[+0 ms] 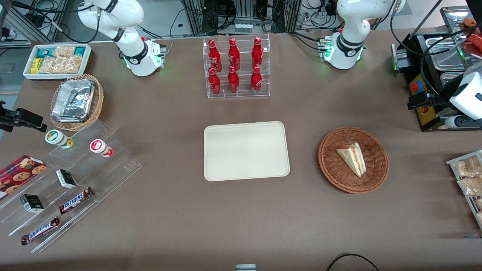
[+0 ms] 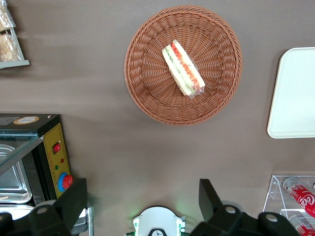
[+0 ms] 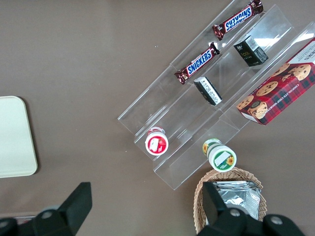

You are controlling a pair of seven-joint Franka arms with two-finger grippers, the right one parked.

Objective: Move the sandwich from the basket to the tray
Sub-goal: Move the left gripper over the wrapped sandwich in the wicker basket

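The sandwich [image 1: 352,158] lies in the basket [image 1: 331,165], level with the tray [image 1: 246,150], which is bare. The gripper [image 2: 142,204] hangs high above the table, fingers spread wide, holding nothing. No step is begun; next comes descending over the wedge to grasp across the bread.

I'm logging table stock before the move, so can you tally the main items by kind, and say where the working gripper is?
Red bottles: 6
Snickers bars: 2
Small dark boxes: 2
Lidded cups: 2
Cookie box: 1
Sandwich: 1, in the basket
Tray: 1
Total: 15
The gripper hangs open, high above the table and not over the basket.
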